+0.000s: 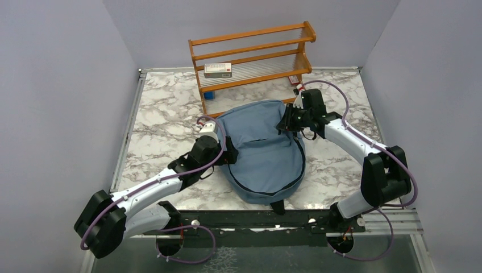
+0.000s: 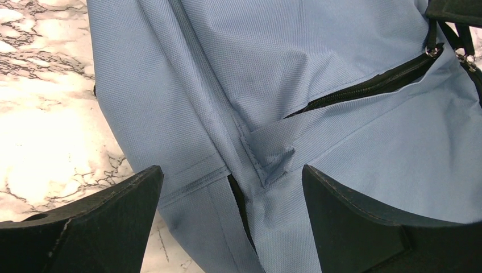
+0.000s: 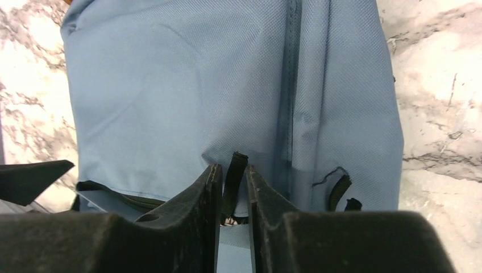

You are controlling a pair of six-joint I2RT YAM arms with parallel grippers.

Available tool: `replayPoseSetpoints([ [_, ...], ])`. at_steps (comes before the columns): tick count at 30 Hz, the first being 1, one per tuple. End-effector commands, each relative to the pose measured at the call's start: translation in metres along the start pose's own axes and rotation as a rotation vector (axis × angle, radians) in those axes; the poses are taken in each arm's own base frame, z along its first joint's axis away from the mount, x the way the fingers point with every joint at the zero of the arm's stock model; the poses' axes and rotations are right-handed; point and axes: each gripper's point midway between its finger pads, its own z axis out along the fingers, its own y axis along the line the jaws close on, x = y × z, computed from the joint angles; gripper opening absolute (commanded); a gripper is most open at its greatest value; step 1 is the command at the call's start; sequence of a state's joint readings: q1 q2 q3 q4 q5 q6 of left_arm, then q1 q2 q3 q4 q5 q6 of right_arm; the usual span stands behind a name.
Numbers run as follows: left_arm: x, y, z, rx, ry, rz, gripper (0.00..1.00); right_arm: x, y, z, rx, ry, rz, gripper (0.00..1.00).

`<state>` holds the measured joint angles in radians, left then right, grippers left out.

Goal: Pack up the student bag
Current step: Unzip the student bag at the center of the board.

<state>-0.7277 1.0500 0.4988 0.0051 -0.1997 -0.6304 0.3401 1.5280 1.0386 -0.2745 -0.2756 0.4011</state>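
The student bag (image 1: 264, 153) lies flat on the marble table (image 1: 159, 125), a dusty-blue backpack with its rounded top toward me. My left gripper (image 1: 230, 156) hovers at the bag's left edge, open wide; in the left wrist view it (image 2: 233, 176) straddles a blue seam of the bag (image 2: 227, 85), below a partly open black zipper (image 2: 364, 88). My right gripper (image 1: 282, 125) sits at the bag's far right. In the right wrist view it (image 3: 233, 170) is closed narrowly on a black zipper pull (image 3: 236, 164) that stands up between the fingers over the bag (image 3: 187, 85).
A wooden shelf (image 1: 253, 57) stands behind the bag with a white and red box (image 1: 217, 69) on its middle board. A small blue object (image 1: 210, 95) sits under it, and a small red item (image 1: 294, 80) by its right foot. Grey walls enclose the table.
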Motion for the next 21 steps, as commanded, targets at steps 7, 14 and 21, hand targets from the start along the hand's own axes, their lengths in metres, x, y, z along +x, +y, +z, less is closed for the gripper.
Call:
replayPoseSetpoints([
  [7, 0.001, 0.001, 0.006, -0.001, -0.002, 0.016, 0.92, -0.011, 0.008, -0.005, -0.039, -0.044, -0.024, 0.04],
  [14, 0.011, 0.001, 0.009, 0.018, 0.024, 0.034, 0.92, -0.016, 0.046, -0.023, -0.262, -0.088, -0.182, 0.01],
  [21, 0.025, 0.004, 0.015, 0.028, 0.06, 0.05, 0.9, -0.012, 0.077, -0.028, -0.387, -0.077, -0.214, 0.01],
])
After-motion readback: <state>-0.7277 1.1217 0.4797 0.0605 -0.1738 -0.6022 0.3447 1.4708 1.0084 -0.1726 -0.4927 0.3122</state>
